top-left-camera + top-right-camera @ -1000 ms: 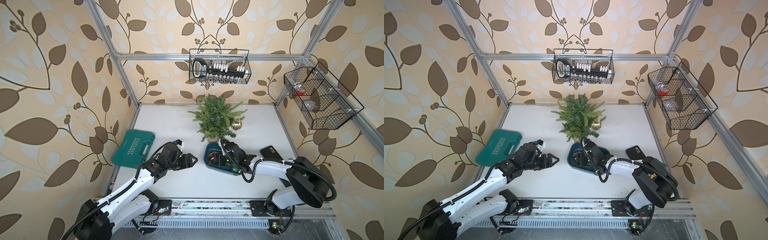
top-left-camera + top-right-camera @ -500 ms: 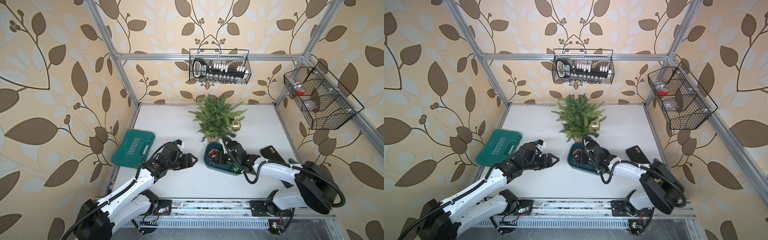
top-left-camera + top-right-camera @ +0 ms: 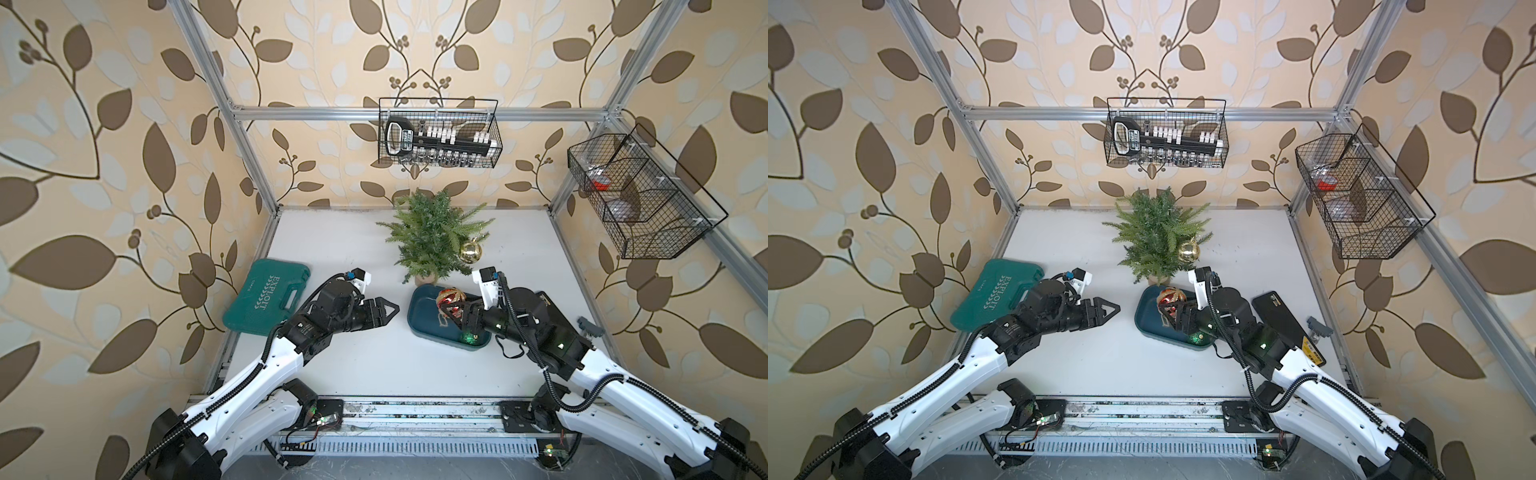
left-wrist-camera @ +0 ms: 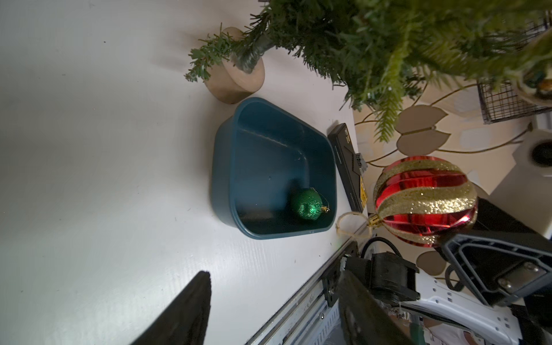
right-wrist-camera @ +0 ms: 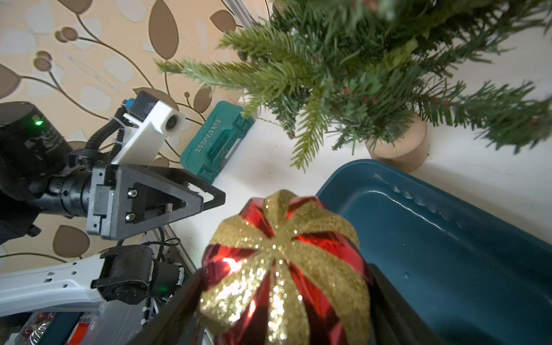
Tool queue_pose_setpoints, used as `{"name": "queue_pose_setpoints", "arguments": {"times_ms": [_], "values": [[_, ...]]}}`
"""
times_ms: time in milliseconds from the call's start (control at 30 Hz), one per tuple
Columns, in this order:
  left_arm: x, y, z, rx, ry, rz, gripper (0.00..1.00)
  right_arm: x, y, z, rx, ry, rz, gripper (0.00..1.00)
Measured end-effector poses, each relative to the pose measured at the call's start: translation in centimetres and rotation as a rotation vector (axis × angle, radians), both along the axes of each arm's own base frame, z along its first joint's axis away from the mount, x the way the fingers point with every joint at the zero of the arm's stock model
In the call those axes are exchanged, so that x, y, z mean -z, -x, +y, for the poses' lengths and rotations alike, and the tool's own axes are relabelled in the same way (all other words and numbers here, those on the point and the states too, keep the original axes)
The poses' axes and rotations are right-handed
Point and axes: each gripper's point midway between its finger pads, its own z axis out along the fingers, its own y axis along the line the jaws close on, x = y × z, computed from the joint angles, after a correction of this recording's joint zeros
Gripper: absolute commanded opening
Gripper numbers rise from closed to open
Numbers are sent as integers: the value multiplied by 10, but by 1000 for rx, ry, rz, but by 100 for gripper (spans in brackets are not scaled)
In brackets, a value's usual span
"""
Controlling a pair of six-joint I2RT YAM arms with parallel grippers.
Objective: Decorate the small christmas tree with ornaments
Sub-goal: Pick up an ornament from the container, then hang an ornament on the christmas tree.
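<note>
My right gripper (image 3: 454, 312) pinches the red, gold-striped glitter bauble (image 3: 450, 297) above the teal plastic tray (image 3: 422, 318). My left gripper (image 3: 390, 309) is spread and empty. Next I must hook its string loop (image 4: 348, 222) onto the small green fir (image 3: 430, 237).

White table (image 3: 415, 365), matte, evenly lit. Walls (image 3: 104, 124) on three sides of the table carry beige wallpaper with brown leaves, behind aluminium rails (image 3: 311, 113). Two black wire baskets hang above the table: rear basket (image 3: 384, 112) over its far edge, side basket (image 3: 665, 237) over its right edge.
</note>
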Motion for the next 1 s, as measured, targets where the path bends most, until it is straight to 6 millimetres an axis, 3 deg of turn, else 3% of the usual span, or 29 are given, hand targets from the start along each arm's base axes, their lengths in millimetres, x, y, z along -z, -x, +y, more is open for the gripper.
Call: {"name": "queue_pose_setpoints", "arguments": {"times_ms": [400,767,1000], "values": [[-79,-2,-16,71,122,-129,62,-104,3,8,-73,-42,-156,60],[-151,-28,-33,85,170,-235,59,-208,-27,29,-82,-55,-324,60],[-187,-40,-40,93,185,-311,58,-240,-60,32,-27,-50,-383,61]]}}
